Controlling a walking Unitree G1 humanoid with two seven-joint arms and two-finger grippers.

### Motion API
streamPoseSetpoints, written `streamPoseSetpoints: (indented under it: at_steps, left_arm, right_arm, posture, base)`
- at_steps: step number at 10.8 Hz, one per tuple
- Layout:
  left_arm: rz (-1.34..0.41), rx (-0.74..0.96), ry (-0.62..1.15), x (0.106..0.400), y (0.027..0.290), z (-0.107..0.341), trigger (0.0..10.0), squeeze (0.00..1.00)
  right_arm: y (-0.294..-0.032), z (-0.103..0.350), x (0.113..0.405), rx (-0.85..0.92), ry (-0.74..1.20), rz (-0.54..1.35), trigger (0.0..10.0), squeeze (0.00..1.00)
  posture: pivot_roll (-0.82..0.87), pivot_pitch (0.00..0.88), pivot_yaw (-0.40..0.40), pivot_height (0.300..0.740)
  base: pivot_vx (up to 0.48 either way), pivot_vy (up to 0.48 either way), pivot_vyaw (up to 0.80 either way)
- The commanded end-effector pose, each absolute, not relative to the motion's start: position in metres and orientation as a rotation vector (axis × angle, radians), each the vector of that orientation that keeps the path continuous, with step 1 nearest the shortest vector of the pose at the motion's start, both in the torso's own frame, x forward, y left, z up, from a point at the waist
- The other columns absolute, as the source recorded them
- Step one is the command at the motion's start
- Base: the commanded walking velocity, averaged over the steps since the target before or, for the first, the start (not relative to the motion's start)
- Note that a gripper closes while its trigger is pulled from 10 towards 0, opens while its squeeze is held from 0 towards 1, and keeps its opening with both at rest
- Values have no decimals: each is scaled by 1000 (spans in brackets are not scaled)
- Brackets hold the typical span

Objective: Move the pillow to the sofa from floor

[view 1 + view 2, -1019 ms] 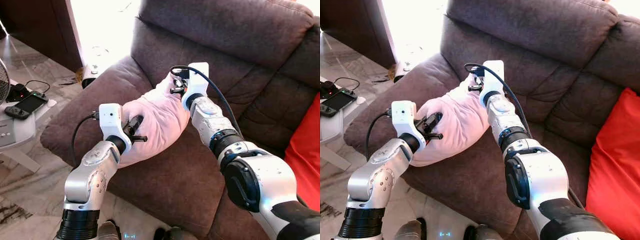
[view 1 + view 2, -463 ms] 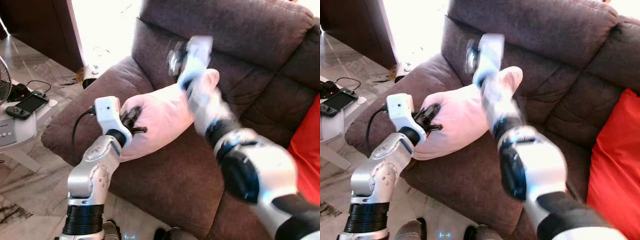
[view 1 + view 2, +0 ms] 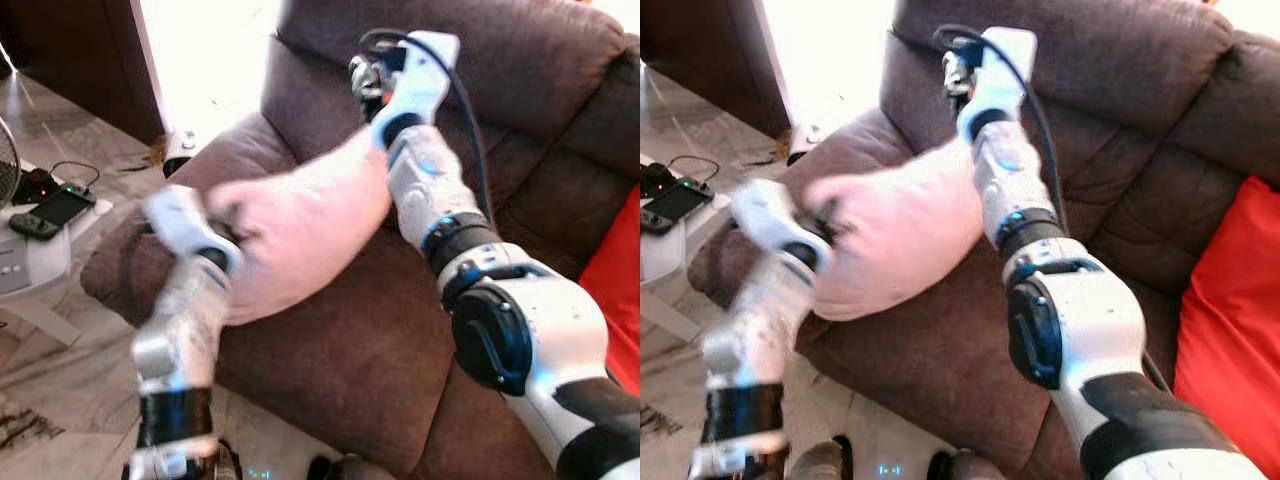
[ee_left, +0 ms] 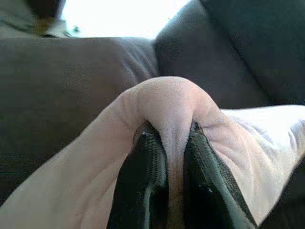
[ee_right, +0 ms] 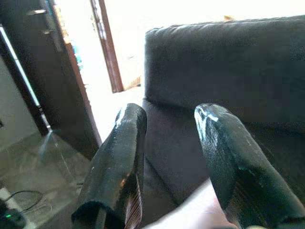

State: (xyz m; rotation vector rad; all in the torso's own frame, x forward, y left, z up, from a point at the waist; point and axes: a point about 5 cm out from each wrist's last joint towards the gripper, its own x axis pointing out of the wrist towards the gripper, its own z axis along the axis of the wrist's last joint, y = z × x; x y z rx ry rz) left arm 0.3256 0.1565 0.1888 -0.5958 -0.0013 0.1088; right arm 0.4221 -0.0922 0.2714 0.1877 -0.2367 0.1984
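The pale pink pillow [image 3: 295,225] lies on the brown sofa's seat [image 3: 330,340], next to the left armrest. My left gripper [image 4: 171,134] is shut on a fold of the pillow [image 4: 167,102] at its near-left end; in the eye views that arm is blurred [image 3: 190,230]. The right gripper [image 5: 169,114] is open with nothing between its fingers. It is held up in front of the sofa's backrest [image 3: 480,50], above the far end of the pillow [image 3: 900,215], with its wrist [image 3: 415,75] clear of the fabric.
A red cushion [image 3: 615,290] lies on the sofa at the far right. A low white table [image 3: 35,255] with a game console [image 3: 45,212] stands on the marble floor to the left. Behind the armrest is a bright doorway [image 3: 200,50].
The right gripper let go of the pillow and rose toward the backrest. The left arm swung left, still holding the pillow, and is now motion-blurred.
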Motion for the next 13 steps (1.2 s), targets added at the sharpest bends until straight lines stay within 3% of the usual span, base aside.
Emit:
streamPoseSetpoints:
  at_steps: [1, 3, 7, 9, 10, 13]
  left_arm:
    - [217, -643, 16, 326, 169, 182, 10000, 0]
    - [270, -628, 27, 324, 177, 181, 10000, 0]
    - [335, -675, 36, 311, 188, 180, 10000, 0]
    - [46, -601, 125, 316, 151, 185, 10000, 0]
    - [44, -655, 113, 320, 150, 189, 10000, 0]
    - [310, -825, 31, 331, 186, 200, 10000, 0]
  right_arm:
    - [-110, 262, 422, 190, -236, 144, 10000, 0]
    - [-148, 217, 414, 187, -161, 37, 10000, 0]
    - [-185, 147, 384, 142, -40, -41, 10000, 0]
    - [-197, 127, 370, 146, -17, -77, 10000, 0]
    - [-199, 119, 364, 144, -3, -83, 10000, 0]
    - [-201, 105, 352, 153, 38, -100, 10000, 0]
  posture:
    - [157, 151, -160, 740]
    - [147, 149, -150, 740]
    - [156, 145, -134, 740]
    - [156, 140, -124, 740]
    - [153, 138, -122, 740]
    - [156, 132, -122, 740]
  base:
    - [0, 0, 0]
    - [0, 0, 0]
    - [0, 0, 0]
    - [0, 0, 0]
    - [0, 0, 0]
    - [0, 0, 0]
